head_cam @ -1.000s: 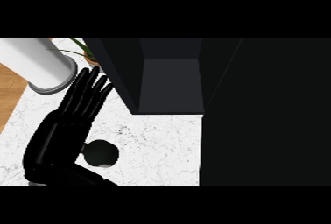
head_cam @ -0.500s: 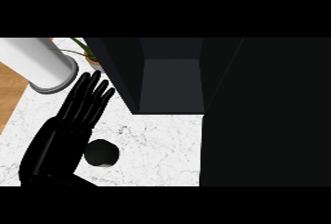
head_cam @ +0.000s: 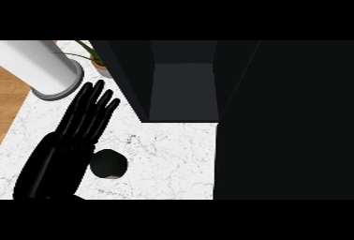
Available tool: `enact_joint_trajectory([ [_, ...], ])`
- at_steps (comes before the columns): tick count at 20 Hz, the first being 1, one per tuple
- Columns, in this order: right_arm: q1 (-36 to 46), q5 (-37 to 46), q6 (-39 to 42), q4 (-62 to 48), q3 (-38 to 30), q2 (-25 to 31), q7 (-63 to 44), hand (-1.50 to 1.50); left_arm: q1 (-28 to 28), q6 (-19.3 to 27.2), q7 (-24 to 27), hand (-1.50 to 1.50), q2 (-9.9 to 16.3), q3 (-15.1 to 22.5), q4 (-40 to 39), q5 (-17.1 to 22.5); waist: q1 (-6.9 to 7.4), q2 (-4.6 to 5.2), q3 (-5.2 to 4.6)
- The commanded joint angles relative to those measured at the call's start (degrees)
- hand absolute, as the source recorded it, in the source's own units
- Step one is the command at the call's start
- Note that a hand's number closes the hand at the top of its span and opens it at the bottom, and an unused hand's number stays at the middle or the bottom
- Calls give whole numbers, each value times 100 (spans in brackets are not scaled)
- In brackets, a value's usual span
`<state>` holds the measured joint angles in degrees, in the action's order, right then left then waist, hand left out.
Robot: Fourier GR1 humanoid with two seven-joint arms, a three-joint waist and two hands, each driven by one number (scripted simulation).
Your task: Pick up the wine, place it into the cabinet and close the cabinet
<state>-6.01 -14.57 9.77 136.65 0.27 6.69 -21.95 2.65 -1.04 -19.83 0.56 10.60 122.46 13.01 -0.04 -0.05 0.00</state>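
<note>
The wine bottle (head_cam: 109, 164) shows from above as a dark round shape standing on the white marble counter (head_cam: 166, 154). My left hand (head_cam: 72, 136) lies just left of it, fingers straight and pointing up toward the cabinet, palm close beside the bottle but not curled round it. The dark cabinet (head_cam: 183, 89) stands open at the back, its inside shelf visible and nothing seen in it. A large black panel (head_cam: 283, 122) fills the right side; it looks like the cabinet's door. No right hand shows.
A white cylinder (head_cam: 41, 68) lies at the back left, with a small potted plant (head_cam: 97, 58) behind it. A strip of wooden surface (head_cam: 10, 103) runs along the counter's left edge.
My left hand has drawn back a little toward the lower left and turned more upright, uncovering the bottle's left side. The bottle has stayed in place.
</note>
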Motion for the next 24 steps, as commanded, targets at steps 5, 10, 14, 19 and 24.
enact_joint_trajectory([
  [5,-251,-124,201,202,-125,-51,9,-150,-190,-201,162,-150,232,-530,-232,106,-15,2,0],
  [10,-87,312,252,-202,-34,-197,393,-150,-1027,-379,408,-150,274,-448,125,5,14,-1,0],
  [14,379,-121,49,-104,-301,-29,-231,-150,-1207,-951,917,-150,564,-1091,-295,423,17,2,-1],
  [19,44,182,32,325,80,-210,-311,-150,-1250,-1282,1179,-150,718,-1316,-701,394,9,-1,-2],
  [24,380,79,166,-137,-114,-139,-206,-150,-931,-1284,952,-150,841,-1709,-962,600,13,3,-1],
])
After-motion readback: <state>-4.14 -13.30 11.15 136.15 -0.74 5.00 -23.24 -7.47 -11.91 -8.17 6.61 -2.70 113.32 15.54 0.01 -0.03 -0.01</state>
